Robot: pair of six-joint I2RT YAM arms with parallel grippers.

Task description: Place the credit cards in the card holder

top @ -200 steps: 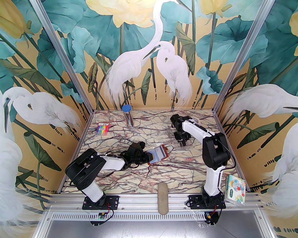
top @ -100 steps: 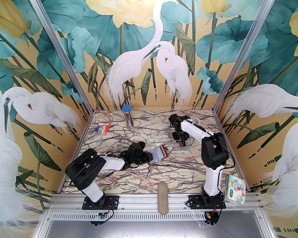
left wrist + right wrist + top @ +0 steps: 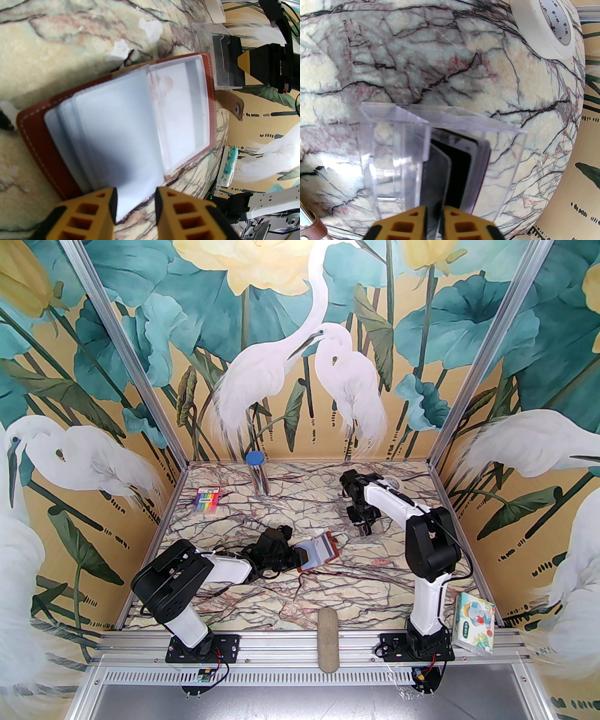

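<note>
Credit cards are what we find at the right gripper. Its jaws are drawn in tight on the near edge of one dark card, which leans away from the others. The rest, black with a red edge, stand on edge behind it. All of them sit inside a clear plastic box, to the right of an upright clear wall in it. The box stands on the marble table, with a roll of white tape further off.

Our left gripper has its jaws part-way apart. The corner of a pale sleeve lies between them, against the left-hand finger, with marble showing beside the other. The sleeves fan up from the card holder, which lies open and flat on the table, its snap tab pointing towards the box. The sleeve against the far cover shows a faint reddish mark; we cannot tell whether a card is in it.

In the overhead view the holder lies mid-table, left of the box.
</note>
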